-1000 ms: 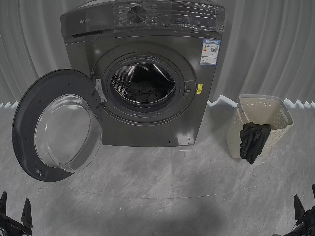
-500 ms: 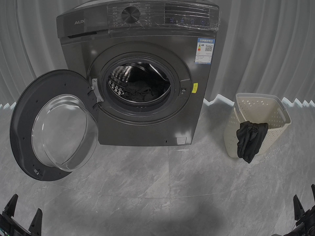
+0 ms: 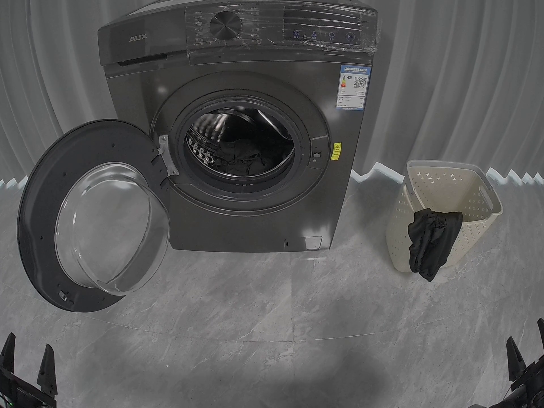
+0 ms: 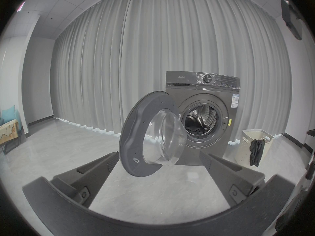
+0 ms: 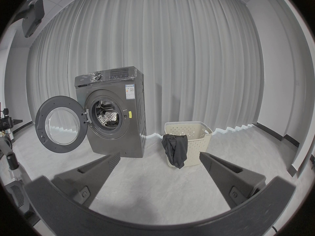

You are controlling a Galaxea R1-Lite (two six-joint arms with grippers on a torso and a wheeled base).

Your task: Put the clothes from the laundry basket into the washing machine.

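— Clothes: one dark garment (image 3: 433,242) is hanging over the near rim of the laundry basket (image 3: 399,239) and drooping down its outside wall. Its lower end is dangling close to the floor (image 3: 272,318). More dark clothes (image 3: 243,157) are lying low inside the drum (image 3: 207,137).

— Where is the basket sitting?

— On the floor, to the right of the washing machine (image 3: 249,230), near it but not touching. It is pale and perforated, with a cut-out handle showing on its right side.

— And the machine?

— It is standing front-on against a pleated curtain (image 3: 453,58). The door (image 3: 39,211) is standing fully open, swung out to the left on its hinge, with its clear glass bowl showing. Clear film is covering the control panel (image 3: 317,29), and a dial (image 3: 225,25) is sitting on the left part of the panel.

— The tools?

— Left tool (image 3: 27,351) is hovering low at the near left, below the open door. Its fingers (image 4: 95,169) are standing wide apart and gripping nothing. Right tool (image 3: 526,344) is hovering low at the near right, closer to the robot than the basket. Its fingers (image 5: 229,174) are likewise spread apart and carrying nothing. Both tools are sitting well apart from the garment, the basket and the machine.
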